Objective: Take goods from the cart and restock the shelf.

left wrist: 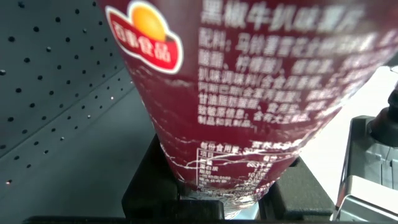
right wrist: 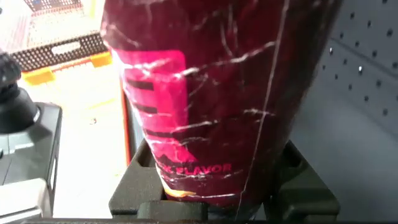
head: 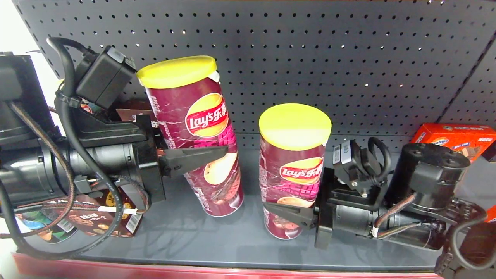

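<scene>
Shelf [head: 250, 236] gap separates tilted left can [head: 193, 120] from right can [head: 294, 170].

Soft, even light leaves faint shadows on the shelf [head: 186, 236].

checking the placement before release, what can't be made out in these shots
- Far finger of the left claw and right claw: head view, behind the left can and right can.
- Whether the tilted left can's base touches the shelf: unclear from the head view's angle.
- Boxes at left: head view, covered by the arm and cables.
- Orange box: head view, cut by the right edge.
</scene>
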You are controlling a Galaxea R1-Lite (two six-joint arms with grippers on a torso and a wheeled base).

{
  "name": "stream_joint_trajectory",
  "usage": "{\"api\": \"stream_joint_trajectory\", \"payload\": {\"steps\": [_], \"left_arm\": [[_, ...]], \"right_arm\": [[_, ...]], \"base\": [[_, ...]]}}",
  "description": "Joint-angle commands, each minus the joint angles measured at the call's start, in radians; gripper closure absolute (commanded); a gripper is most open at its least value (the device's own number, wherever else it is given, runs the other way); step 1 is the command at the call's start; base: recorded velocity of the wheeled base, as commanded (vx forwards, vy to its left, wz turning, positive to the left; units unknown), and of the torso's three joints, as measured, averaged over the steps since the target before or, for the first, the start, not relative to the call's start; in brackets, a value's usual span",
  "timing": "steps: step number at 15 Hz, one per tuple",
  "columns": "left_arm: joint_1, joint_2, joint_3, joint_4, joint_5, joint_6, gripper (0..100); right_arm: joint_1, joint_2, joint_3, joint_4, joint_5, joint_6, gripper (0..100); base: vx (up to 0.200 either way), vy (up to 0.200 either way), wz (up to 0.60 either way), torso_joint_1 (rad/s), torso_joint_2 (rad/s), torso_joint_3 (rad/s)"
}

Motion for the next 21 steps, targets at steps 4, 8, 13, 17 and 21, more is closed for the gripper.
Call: {"api": "stream_joint_trajectory", "payload": {"steps": [4,8,13,17,21], "left_arm": [[0.000,-0.001,0.000,0.000,0.003,0.000,100],[0.002,-0.001,0.003,0.000,0.003,0.000,100],[0.002,-0.001,0.011,0.000,0.003,0.000,100],[0.002,-0.001,0.017,0.000,0.003,0.000,100],[0.002,-0.001,0.024,0.000,0.003,-0.002,100]], "right_arm": [[-0.045,0.064,0.146,-0.173,-0.005,0.001,100],[-0.075,0.136,0.143,-0.245,0.001,0.001,100],[-0.074,0.163,0.126,-0.258,0.001,0.005,100],[-0.075,0.156,0.141,-0.280,0.009,0.004,0],[-0.083,0.143,0.143,-0.286,0.006,0.002,0]], "base": [[0.000,0.000,0.00,0.000,0.00,0.000],[0.000,0.000,0.00,0.000,0.00,0.000],[0.000,0.000,0.00,0.000,0.00,0.000],[0.000,0.000,0.00,0.000,0.00,0.000],[0.000,0.000,0.00,0.000,0.00,0.000]]}}
